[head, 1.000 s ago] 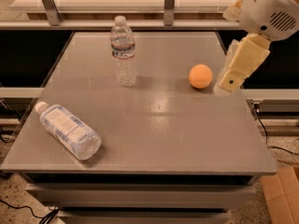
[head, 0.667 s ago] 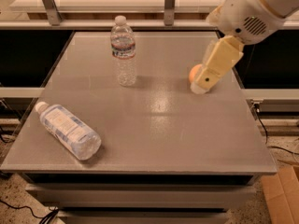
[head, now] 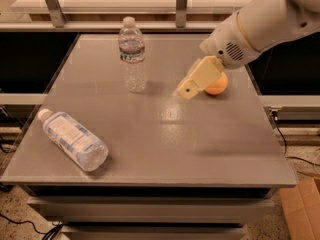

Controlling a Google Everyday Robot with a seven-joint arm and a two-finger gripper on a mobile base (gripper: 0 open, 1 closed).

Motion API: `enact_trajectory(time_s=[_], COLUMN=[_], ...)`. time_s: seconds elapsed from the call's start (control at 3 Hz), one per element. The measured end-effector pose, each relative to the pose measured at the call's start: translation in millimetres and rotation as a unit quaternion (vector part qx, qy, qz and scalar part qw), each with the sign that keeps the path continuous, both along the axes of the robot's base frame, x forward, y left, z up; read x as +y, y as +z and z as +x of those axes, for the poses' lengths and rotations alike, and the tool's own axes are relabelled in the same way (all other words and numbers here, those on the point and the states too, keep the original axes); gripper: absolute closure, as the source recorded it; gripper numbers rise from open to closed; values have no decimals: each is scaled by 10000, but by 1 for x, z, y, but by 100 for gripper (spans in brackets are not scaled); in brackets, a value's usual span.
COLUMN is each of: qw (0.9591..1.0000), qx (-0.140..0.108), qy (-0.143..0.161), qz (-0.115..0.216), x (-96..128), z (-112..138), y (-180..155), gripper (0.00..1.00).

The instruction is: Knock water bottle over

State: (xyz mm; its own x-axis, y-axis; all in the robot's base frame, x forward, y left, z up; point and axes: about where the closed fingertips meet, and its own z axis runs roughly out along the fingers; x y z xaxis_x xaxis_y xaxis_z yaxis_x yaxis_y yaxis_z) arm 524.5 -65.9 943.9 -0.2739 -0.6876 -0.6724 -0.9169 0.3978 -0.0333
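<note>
The water bottle (head: pixel 132 54) is slim, clear and ribbed, with a white cap and a dark label band. It stands upright at the back middle of the grey table (head: pixel 165 134). My gripper (head: pixel 189 89) hangs from the white arm at the upper right. It is above the table, to the right of the bottle and a short gap away from it, not touching it.
A fatter bottle (head: pixel 73 139) with a large pale label lies on its side at the front left. An orange ball (head: pixel 219 85) sits behind my gripper, partly hidden by it. A metal rail runs along the back edge. A cardboard box (head: pixel 302 209) is on the floor at right.
My arm and gripper have moved left and down over the table, from beyond the orange ball toward the upright bottle. The bottles and ball have not moved.
</note>
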Motion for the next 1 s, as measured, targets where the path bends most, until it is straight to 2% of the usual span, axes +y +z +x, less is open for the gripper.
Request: enact_trajectory(time_s=[0.33, 0.67, 1.0], qw=[9985, 9985, 9976], qx=[52, 52, 51], qy=[18, 18, 40], qz=[553, 553, 685], x=[25, 25, 26], z=[28, 27, 28], y=[-11, -11, -11], gripper=[0, 0, 0])
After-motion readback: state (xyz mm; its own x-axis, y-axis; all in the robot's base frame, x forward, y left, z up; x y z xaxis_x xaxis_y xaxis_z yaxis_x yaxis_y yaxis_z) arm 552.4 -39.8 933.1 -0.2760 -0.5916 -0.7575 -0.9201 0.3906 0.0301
